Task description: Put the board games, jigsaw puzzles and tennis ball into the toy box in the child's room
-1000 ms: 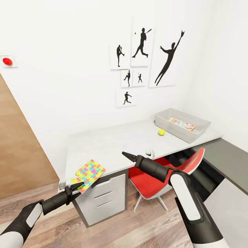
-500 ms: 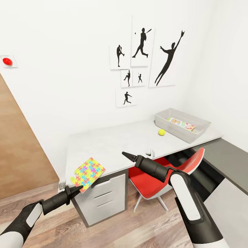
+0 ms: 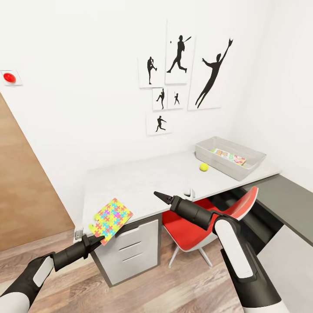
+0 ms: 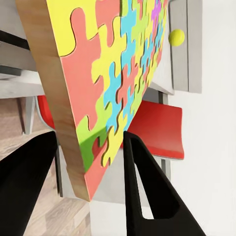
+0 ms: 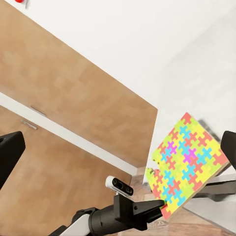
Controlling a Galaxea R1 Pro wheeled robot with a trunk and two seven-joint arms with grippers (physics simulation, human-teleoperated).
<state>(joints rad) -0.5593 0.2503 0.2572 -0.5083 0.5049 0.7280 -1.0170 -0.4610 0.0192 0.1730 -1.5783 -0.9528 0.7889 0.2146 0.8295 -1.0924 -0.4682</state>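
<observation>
Fingers of the left gripper [image 3: 99, 238] straddle the near corner of a jigsaw puzzle [image 3: 111, 214], parted, one on each side, at the near-left edge of the table [image 3: 143, 182]. Right gripper [image 3: 157, 195] hovers over the table's front edge, fingers wide open. Farther back, the tennis ball [image 3: 203, 167] lies on the table just beside the toy box [image 3: 206, 156], which holds a colourful flat box [image 3: 229, 157].

Red chair [image 3: 204, 226] under desk, red wall button [image 3: 9, 77]
</observation>
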